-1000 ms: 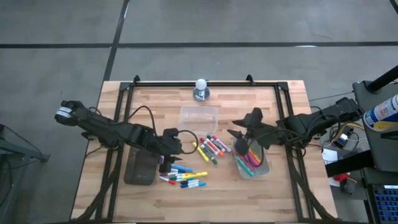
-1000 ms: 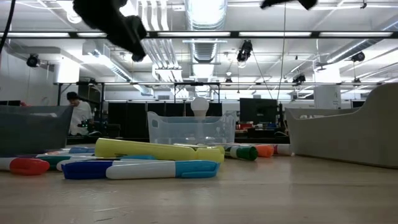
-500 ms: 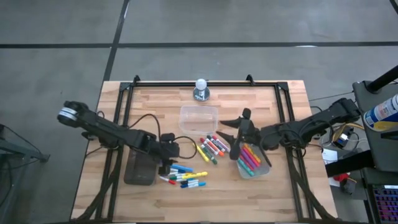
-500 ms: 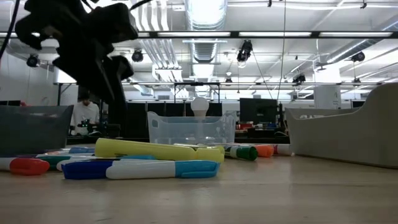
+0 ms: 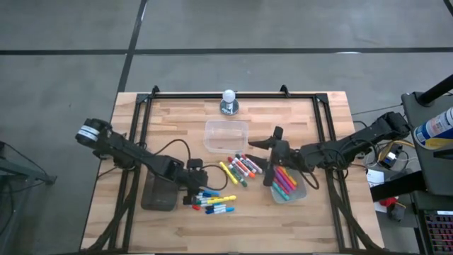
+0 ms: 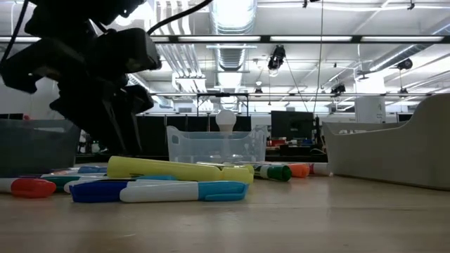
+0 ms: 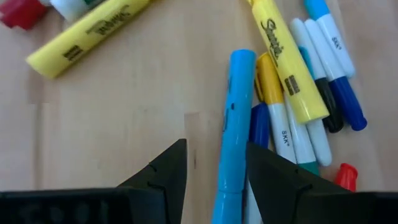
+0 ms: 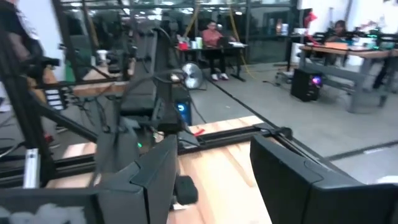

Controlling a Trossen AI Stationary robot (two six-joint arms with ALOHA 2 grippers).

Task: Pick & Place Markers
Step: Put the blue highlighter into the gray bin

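Evidently mid-pick: left gripper [image 7: 214, 168] unclenched over the light-blue capped marker [image 7: 233, 124].
Fingers straddled it for grasping; right gripper [image 5: 272, 145], also released, waited above the surface [image 5: 177, 113].

In the left wrist view, the brand "Sharpie" runs in dark script along the yellow highlighter [image 7: 87, 34] lying near the picture's upper edge, with a small block of print beside it too fine to read. The same "Sharpie" script stands on a second yellow highlighter [image 7: 287, 62], again with an unreadable label block. The letters "SKK" show on a white-bodied blue-capped marker [image 7: 333, 56] and on another white-bodied marker [image 7: 283, 134] beside the plain light blue marker [image 7: 233, 130].
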